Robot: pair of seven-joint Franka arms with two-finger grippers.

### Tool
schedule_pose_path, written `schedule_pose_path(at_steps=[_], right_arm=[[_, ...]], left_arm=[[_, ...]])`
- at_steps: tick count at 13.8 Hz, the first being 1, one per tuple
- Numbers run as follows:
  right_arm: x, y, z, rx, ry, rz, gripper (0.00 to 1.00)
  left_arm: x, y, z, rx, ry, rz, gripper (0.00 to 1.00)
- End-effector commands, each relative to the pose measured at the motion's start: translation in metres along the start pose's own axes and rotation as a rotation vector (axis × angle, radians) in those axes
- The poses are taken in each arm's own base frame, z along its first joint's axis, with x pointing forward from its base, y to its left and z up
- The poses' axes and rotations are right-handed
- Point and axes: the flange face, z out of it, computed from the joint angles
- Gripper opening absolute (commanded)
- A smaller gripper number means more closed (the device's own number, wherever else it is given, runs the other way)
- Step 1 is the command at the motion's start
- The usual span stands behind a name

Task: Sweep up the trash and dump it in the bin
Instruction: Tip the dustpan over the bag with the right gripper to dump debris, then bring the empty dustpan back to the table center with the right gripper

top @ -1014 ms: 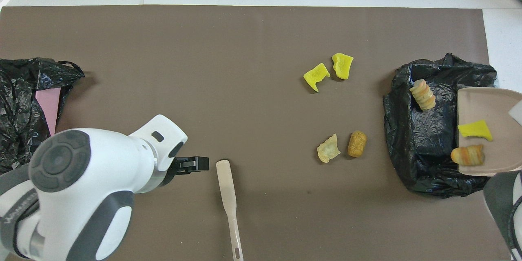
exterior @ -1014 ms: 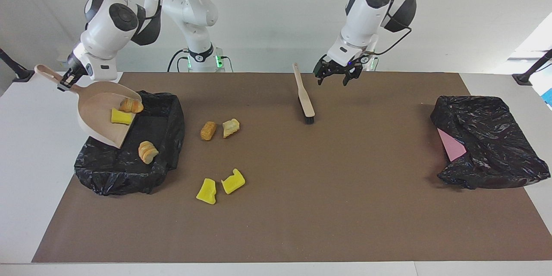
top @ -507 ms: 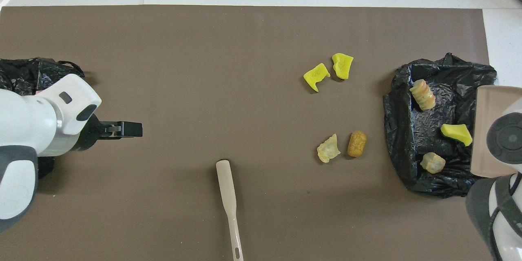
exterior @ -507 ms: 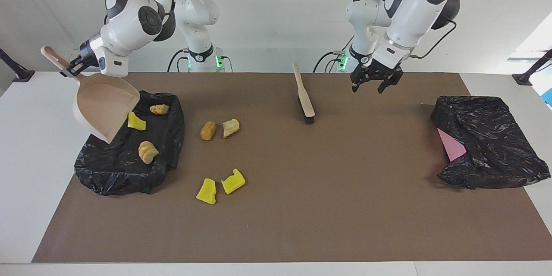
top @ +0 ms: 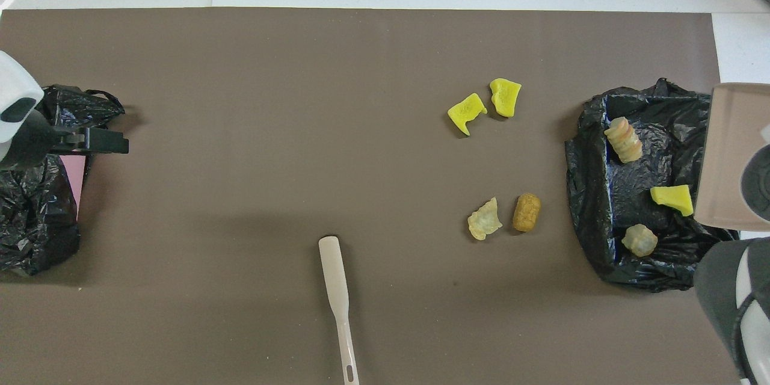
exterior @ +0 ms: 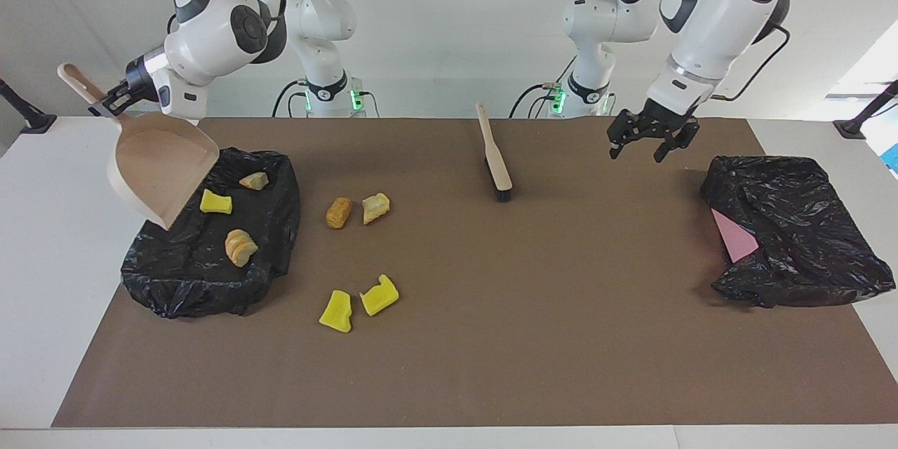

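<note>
My right gripper [exterior: 111,102] is shut on the handle of the beige dustpan [exterior: 158,168], which is tilted steeply over the black-lined bin [exterior: 210,273] and empty; the dustpan also shows in the overhead view [top: 731,156]. Three scraps lie in the bin: a yellow chunk [exterior: 215,202], a tan lump [exterior: 254,180] and a bread-like lump [exterior: 240,247]. On the mat beside the bin lie a brown lump [exterior: 339,212], a pale lump [exterior: 375,208] and two yellow chunks [exterior: 336,311] [exterior: 379,295]. My left gripper [exterior: 642,152] is open and empty in the air.
The brush [exterior: 494,158] lies on the mat near the robots, mid-table. A second crumpled black bag [exterior: 793,231] with a pink sheet [exterior: 733,238] sits at the left arm's end; the left gripper [top: 114,143] hangs over the mat at its edge.
The dustpan tipped up and its yellow chunk and bread lump slid into the bin. The left gripper moved away from the brush toward the second black bag.
</note>
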Motion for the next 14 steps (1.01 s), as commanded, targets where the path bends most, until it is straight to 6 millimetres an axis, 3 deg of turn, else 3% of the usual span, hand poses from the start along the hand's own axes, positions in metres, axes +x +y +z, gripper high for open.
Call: schedule_pose_path(at_steps=[1, 3, 4, 6, 8, 10, 12, 14], right_arm=[[0.026, 0.04, -0.045, 0.082, 0.098, 0.057, 0.0], [0.037, 0.049, -0.065, 0.138, 0.16, 0.168, 0.0], [0.048, 0.049, -0.083, 0.156, 0.231, 0.208, 0.0], [0.071, 0.051, -0.097, 0.241, 0.333, 0.34, 0.0], [0.107, 0.056, -0.133, 0.247, 0.378, 0.427, 0.0], [0.14, 0.064, -0.158, 0.296, 0.392, 0.519, 0.0], [0.182, 0.067, -0.198, 0.355, 0.404, 0.624, 0.0], [0.204, 0.069, -0.219, 0.438, 0.419, 0.712, 0.0]], left_arm=[[0.03, -0.015, -0.015, 0.062, 0.012, 0.012, 1.0], [0.031, -0.028, -0.019, 0.063, -0.031, -0.013, 1.0], [0.031, -0.026, -0.03, 0.064, -0.03, -0.013, 1.0], [0.028, -0.028, -0.044, 0.059, -0.05, -0.03, 1.0], [0.02, -0.018, -0.055, 0.054, -0.054, -0.025, 1.0], [0.004, -0.013, -0.061, 0.054, -0.106, -0.098, 1.0], [-0.008, -0.008, -0.06, 0.053, -0.134, -0.095, 1.0], [-0.008, -0.004, -0.059, 0.051, -0.134, -0.058, 1.0]])
